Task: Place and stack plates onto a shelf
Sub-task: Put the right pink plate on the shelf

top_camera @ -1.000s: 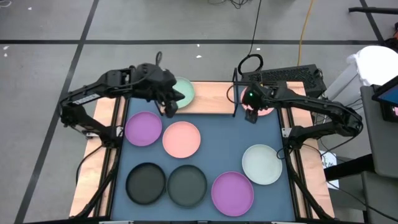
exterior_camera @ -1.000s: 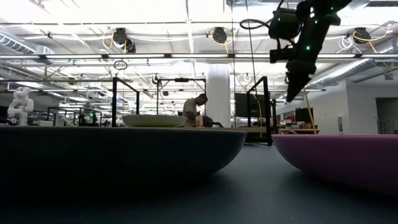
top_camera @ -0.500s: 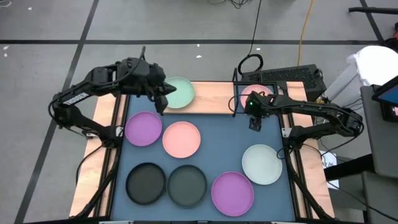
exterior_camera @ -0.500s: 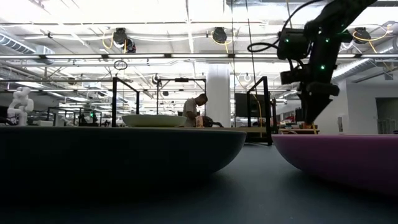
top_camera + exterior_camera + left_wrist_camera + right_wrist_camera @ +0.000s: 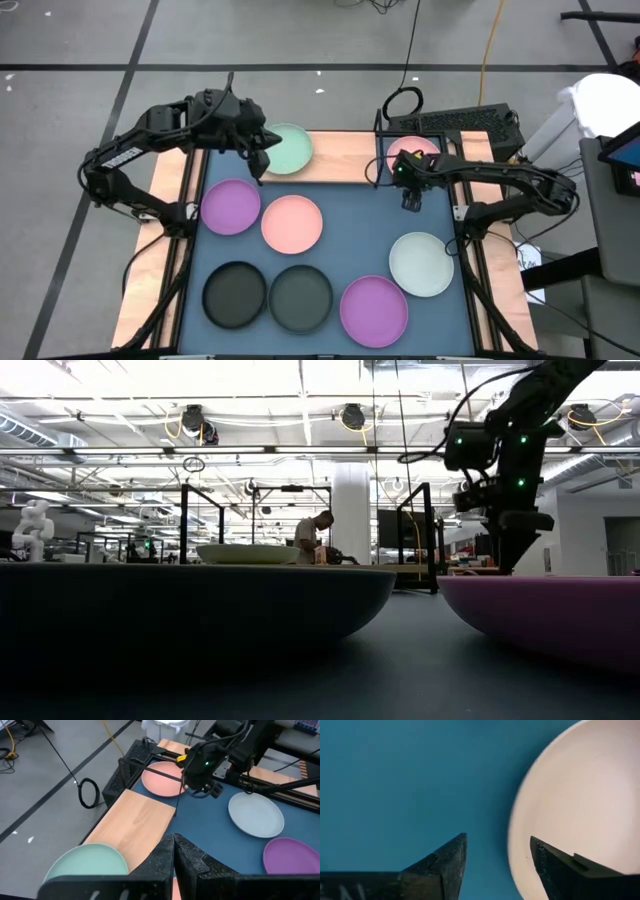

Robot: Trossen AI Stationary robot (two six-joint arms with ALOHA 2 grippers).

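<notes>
So far, from above: one of eight plates sits on the shelf [image 5: 340, 160], the mint plate [image 5: 287, 148], unstacked. Seven wait on the blue mat [image 5: 360, 230]. My left fingers [image 5: 262, 166] are closed and empty; my right fingers [image 5: 410, 201] hang over the mat.

Right wrist: fingers [image 5: 445, 862] parted, straddling a pink plate's [image 5: 575, 810] matte rim.

The plates [image 5: 291, 223] look smooth and matt, the shelf [image 5: 340, 158] is pale bare wood with thin black metal wire posts, and the blue mat [image 5: 350, 225] looks dull.
</notes>
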